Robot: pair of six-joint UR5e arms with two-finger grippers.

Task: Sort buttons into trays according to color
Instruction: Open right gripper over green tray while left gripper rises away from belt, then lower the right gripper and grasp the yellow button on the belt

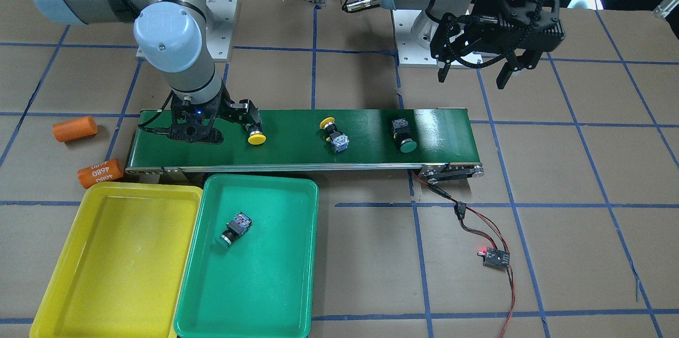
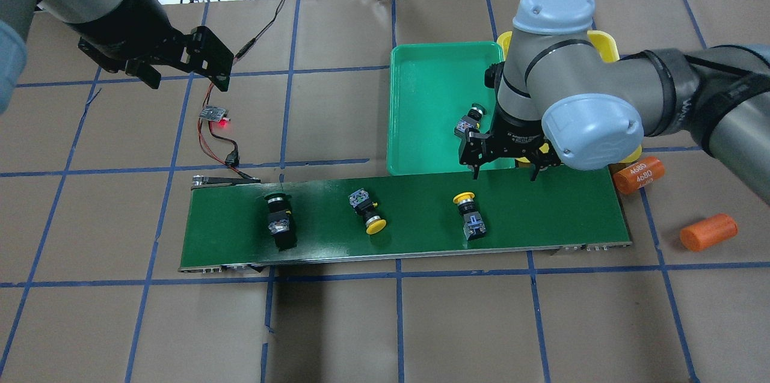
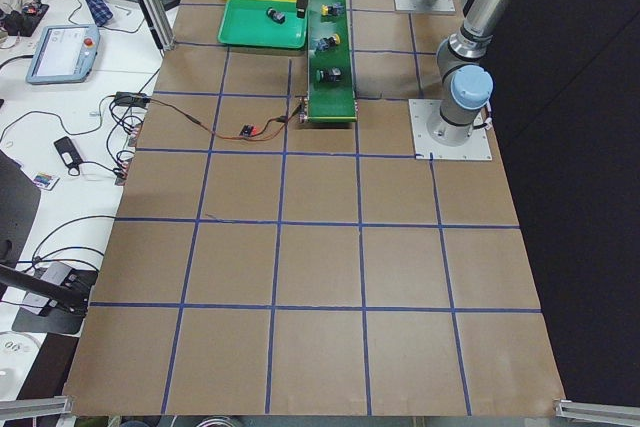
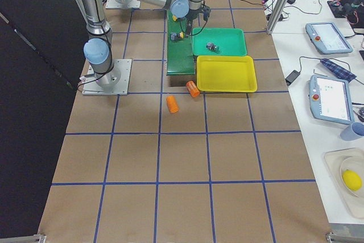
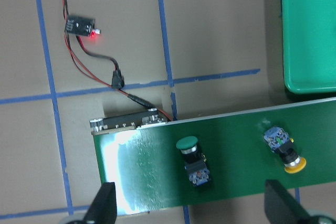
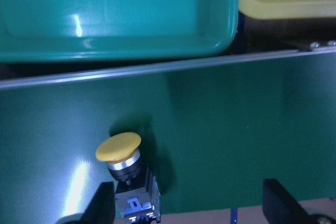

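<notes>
1. Overhead: the belt carries three buttons. The green button is at the end nearest the left tool, then come the middle yellow button and the end yellow button. The right tool is over the belt's tray-side edge, jaws apart. The left tool, jaws apart, hangs off the belt over the counter. The right arm hides most of the yellow tray.
2. Front-facing: both trays show whole, touching each other, just beside the belt. The tray button, green-capped, lies in the green tray. Two orange cylinders lie off the belt's end by the yellow tray.
3. Left wrist: the parted jaws frame the green button. A wired board glows red off the belt's end.
4. Right wrist: the end yellow button lies on the belt between the parted jaws, near one, unclamped.
5. Side views: the tools are too small to tell their state.
</notes>
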